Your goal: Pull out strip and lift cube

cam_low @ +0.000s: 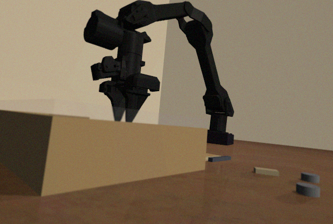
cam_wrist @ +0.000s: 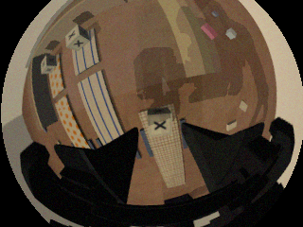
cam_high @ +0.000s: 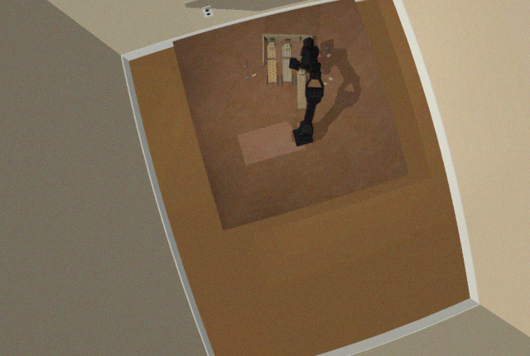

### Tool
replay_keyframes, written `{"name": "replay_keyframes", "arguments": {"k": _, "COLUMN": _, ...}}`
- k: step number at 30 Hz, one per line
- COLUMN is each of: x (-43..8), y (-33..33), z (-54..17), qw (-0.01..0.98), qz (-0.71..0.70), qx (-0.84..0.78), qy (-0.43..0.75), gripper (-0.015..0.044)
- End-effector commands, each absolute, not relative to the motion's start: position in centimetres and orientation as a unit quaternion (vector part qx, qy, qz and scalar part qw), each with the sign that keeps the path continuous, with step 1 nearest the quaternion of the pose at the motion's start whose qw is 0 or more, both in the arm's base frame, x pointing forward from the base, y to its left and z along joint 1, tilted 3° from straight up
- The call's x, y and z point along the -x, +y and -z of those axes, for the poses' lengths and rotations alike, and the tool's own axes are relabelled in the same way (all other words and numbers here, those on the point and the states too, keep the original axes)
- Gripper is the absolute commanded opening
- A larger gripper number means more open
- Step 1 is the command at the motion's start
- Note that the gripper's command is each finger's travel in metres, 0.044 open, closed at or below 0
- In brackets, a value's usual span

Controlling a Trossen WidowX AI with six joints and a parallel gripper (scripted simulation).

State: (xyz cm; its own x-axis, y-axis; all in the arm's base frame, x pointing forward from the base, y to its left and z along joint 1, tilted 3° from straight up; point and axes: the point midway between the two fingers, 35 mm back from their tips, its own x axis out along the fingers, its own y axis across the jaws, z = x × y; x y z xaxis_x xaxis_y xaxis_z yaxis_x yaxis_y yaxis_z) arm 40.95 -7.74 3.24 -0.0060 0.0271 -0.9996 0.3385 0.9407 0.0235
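With the strip [cam_wrist: 169, 158] pulled out, lower your half-open, empty hand [cam_wrist: 161, 151] onto the labelled cube [cam_wrist: 159, 123] between its fingers, then close.

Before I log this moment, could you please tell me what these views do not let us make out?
- Exterior: the tan box wall hides the gripper tips and everything inside.
- Top: the arm covers the labelled cube; the scattered bits are too small to identify.
- Wrist: whether the fingers touch the labelled cube is unclear.
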Motion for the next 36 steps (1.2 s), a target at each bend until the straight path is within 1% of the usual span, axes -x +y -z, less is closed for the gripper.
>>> {"name": "replay_keyframes", "arguments": {"k": 1, "x": -40.9, "y": -7.8, "z": -2.6, "qw": 0.693, "qz": 0.115, "qx": -0.129, "qy": 0.700, "gripper": 0.0250}}
{"name": "replay_keyframes", "arguments": {"k": 20, "x": -40.9, "y": -7.7, "z": 0.1, "qw": 0.692, "qz": 0.115, "qx": -0.129, "qy": 0.700, "gripper": 0.0250}}
{"name": "replay_keyframes", "arguments": {"k": 24, "x": -40.9, "y": -7.7, "z": -0.1, "qw": 0.692, "qz": 0.112, "qx": -0.130, "qy": 0.701, "gripper": 0.0145}}
{"name": "replay_keyframes", "arguments": {"k": 31, "x": -40.9, "y": -7.7, "z": -0.1, "qw": 0.692, "qz": 0.112, "qx": -0.130, "qy": 0.701, "gripper": 0.0098}}
{"name": "replay_keyframes", "arguments": {"k": 34, "x": -40.8, "y": -7.7, "z": -0.2, "qw": 0.692, "qz": 0.112, "qx": -0.130, "qy": 0.701, "gripper": 0.0020}}
{"name": "replay_keyframes", "arguments": {"k": 35, "x": -40.7, "y": -7.6, "z": -0.3, "qw": 0.692, "qz": 0.112, "qx": -0.130, "qy": 0.701, "gripper": 0.0000}}
{"name": "replay_keyframes", "arguments": {"k": 36, "x": -40.4, "y": -7.6, "z": -0.6, "qw": 0.692, "qz": 0.112, "qx": -0.130, "qy": 0.701, "gripper": 0.0000}}
